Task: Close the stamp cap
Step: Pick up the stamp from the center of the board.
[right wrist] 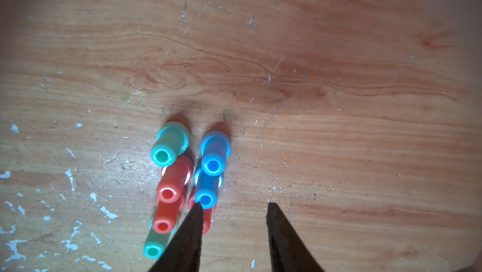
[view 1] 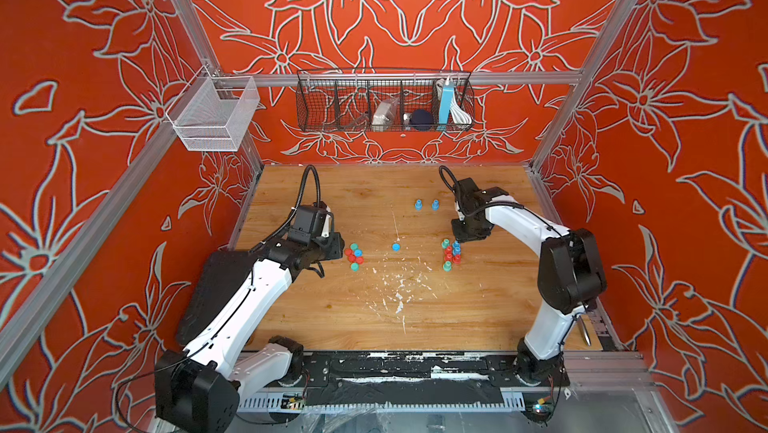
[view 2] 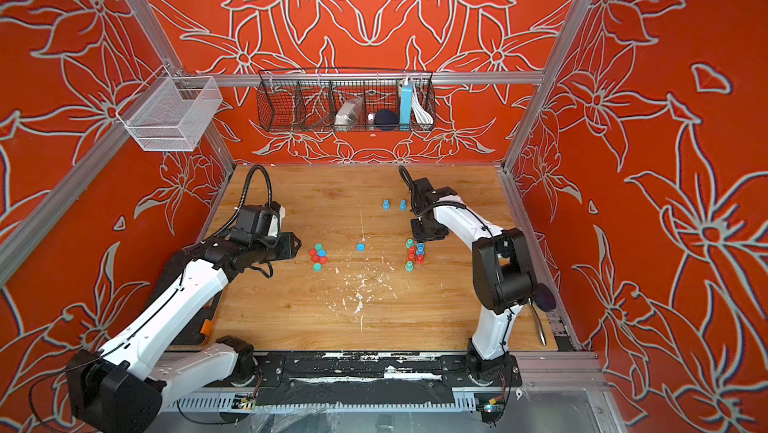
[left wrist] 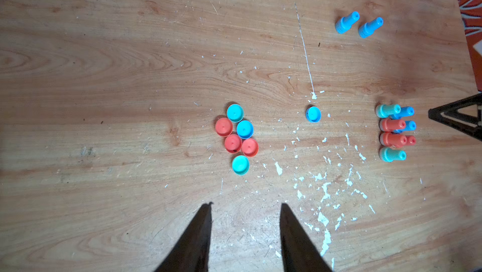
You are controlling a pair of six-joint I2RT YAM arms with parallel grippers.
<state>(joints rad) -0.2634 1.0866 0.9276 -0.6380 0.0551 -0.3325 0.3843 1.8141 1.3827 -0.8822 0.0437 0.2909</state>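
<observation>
Several uncapped stamps (view 1: 451, 254) in red, teal and blue stand in a tight cluster at the table's right. Several loose caps (view 1: 354, 256) in the same colours lie grouped at the left, and a lone blue cap (view 1: 395, 247) lies between the groups. My right gripper (right wrist: 234, 205) hangs open just above the cluster. One fingertip (right wrist: 195, 213) overlaps a blue stamp (right wrist: 208, 189), with nothing between the jaws. My left gripper (left wrist: 246, 205) is open and empty beside the caps (left wrist: 236, 137).
Two blue stamps (view 1: 427, 204) stand apart toward the back. White paint flecks (view 1: 399, 285) mark the wooden table's middle. A black wire basket (view 1: 384, 102) and a white mesh basket (view 1: 216, 115) hang on the frame above. A spoon (view 1: 584, 329) lies at the right edge.
</observation>
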